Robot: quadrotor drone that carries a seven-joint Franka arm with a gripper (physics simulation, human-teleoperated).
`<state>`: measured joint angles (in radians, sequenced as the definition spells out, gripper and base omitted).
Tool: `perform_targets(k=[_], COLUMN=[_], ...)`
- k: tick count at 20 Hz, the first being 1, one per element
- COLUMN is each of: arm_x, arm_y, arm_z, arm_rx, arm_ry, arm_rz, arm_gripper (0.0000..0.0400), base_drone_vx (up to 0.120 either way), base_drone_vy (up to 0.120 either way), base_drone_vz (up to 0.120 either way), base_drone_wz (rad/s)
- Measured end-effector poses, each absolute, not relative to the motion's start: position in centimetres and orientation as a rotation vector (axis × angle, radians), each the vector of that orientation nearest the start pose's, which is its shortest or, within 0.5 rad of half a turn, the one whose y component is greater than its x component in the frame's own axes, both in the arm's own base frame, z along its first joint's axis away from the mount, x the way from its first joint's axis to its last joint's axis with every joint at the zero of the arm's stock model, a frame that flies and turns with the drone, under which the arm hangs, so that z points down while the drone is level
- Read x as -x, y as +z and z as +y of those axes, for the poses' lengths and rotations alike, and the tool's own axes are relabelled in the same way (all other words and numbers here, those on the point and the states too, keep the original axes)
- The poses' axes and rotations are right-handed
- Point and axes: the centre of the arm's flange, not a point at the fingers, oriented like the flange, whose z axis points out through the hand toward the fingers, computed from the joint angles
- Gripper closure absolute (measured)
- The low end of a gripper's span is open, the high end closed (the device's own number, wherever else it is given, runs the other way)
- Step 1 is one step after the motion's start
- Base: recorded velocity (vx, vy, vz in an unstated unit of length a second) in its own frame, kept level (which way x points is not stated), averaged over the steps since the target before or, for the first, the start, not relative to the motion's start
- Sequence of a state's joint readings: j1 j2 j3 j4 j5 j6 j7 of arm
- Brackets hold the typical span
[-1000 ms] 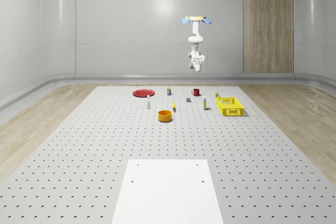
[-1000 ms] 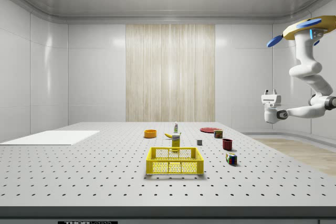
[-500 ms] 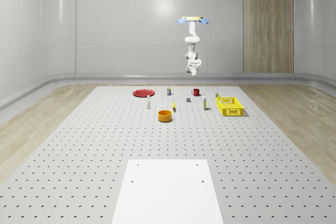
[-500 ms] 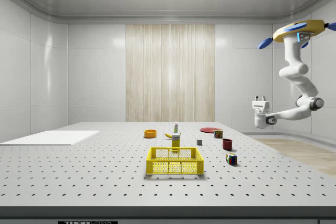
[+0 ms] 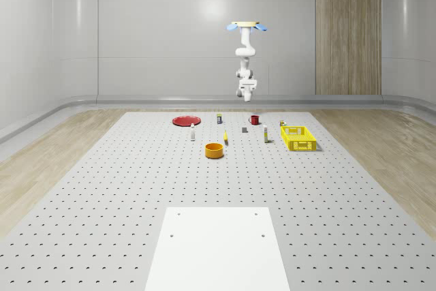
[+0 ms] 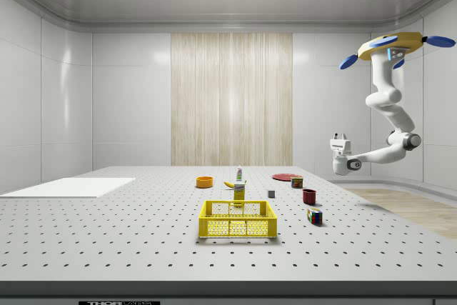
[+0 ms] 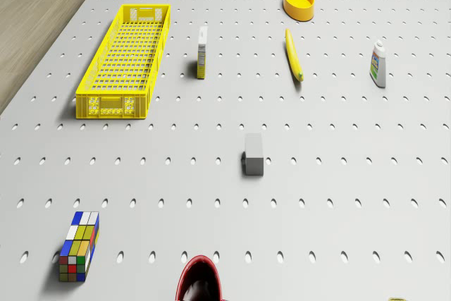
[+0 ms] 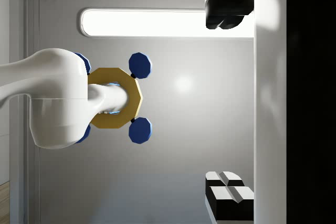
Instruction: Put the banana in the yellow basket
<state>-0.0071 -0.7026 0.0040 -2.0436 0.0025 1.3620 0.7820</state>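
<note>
While the two-finger gripper [image 6: 340, 136] is pointing upward rather than at the table, its fingers [image 8: 226, 15] are standing wide apart in the wrist view and are gripping nothing. The white jointed arm [image 6: 388, 105] is folding down and out from the yellow-bodied, blue-rotor drone [image 6: 395, 44]. The drone is hovering high in the air, well apart from the yellow plastic mesh basket [image 6: 238, 228] and toward the side view's right of it.

The curved yellow banana [image 7: 294, 54] is lying flat on the perforated grey table [image 7: 352, 195]. It is well apart from the basket, with a small upright carton [image 7: 202, 52] standing between the two.

Judged from this layout, the approach step is in hand and no grasp has begun. The next move is calling for three actions:
- carrying the drone from its place beyond the basket to a position over the banana;
- turning the wrist so that the fingers are facing down;
- lowering the spread fingers across the banana's narrow body.

The side view is giving the gripper's height above the table, which the drone view is not. The drone view is giving the floor plan of banana, carton and basket, which the side view is compressing into one overlapping row. The wrist view is facing the drone's underside and a ceiling light, which confirms the upward aim.
</note>
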Motion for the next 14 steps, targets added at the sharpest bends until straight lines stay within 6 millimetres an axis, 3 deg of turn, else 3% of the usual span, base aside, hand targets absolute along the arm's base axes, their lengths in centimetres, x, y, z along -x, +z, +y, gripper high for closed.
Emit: perform_targets(k=[14], arm_x=[-30.32], arm_y=[69.13], arm_z=[0.02], arm_rx=[2.893], arm_ry=[-0.047], arm_rz=[1.198], arm_gripper=[0.0000], base_drone_vx=[0.120], base_drone_vy=[-0.120], base_drone_vz=[0.000], base_drone_wz=[0.000])
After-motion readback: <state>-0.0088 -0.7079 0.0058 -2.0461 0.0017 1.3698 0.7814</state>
